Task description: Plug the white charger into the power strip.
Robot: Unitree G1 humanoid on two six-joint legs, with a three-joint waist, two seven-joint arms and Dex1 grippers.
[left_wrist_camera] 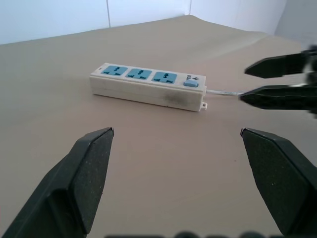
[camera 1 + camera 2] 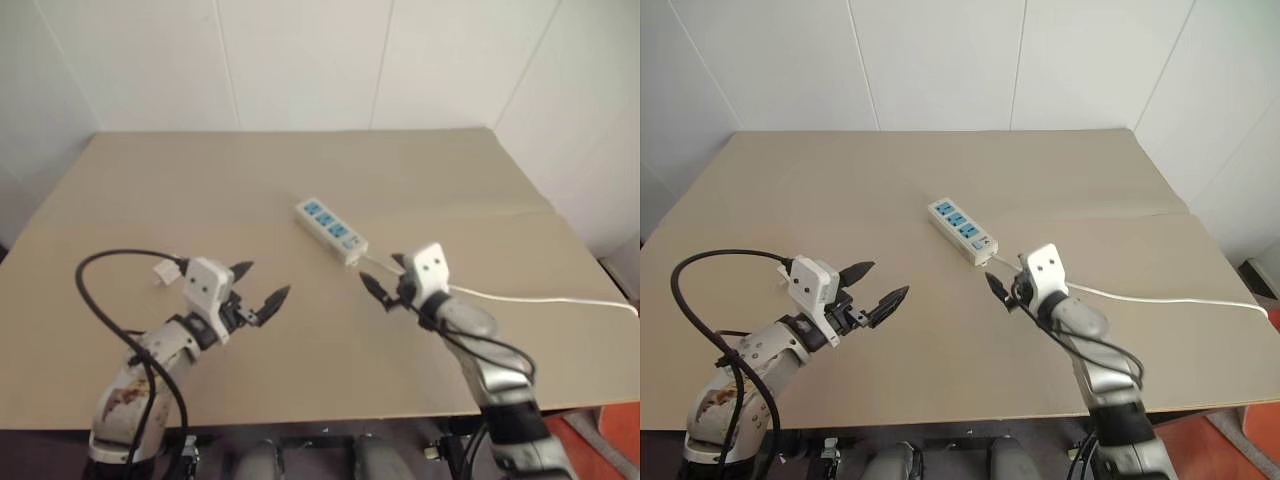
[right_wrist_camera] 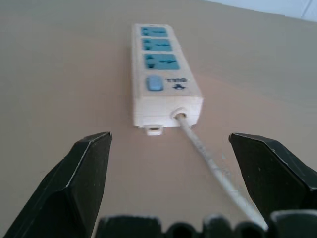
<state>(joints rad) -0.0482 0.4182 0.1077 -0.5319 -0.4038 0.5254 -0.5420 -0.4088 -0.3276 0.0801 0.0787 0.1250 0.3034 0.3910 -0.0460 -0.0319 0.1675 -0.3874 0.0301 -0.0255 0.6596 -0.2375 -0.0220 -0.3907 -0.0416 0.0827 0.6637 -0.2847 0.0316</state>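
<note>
Both claws gape empty, head view: left gripper (image 2: 263, 285) near me, right gripper (image 2: 385, 281) just short of the power strip (image 2: 331, 230) lying mid-table (image 2: 250, 190). Left wrist view: I see the strip's three blue outlets bare. Right wrist view: I face its cord (image 3: 213, 166) end. White charger unlocated, so I judge plugging hasn't begun.

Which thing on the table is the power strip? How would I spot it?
Look at the big tan table and find its middle. There lies the power strip, a long white bar placed slantwise, just ahead of the open right gripper. You can tell it by its three blue outlets in a row, a small blue switch at the near end, and a thin white cord running off toward the table's right edge.
</note>
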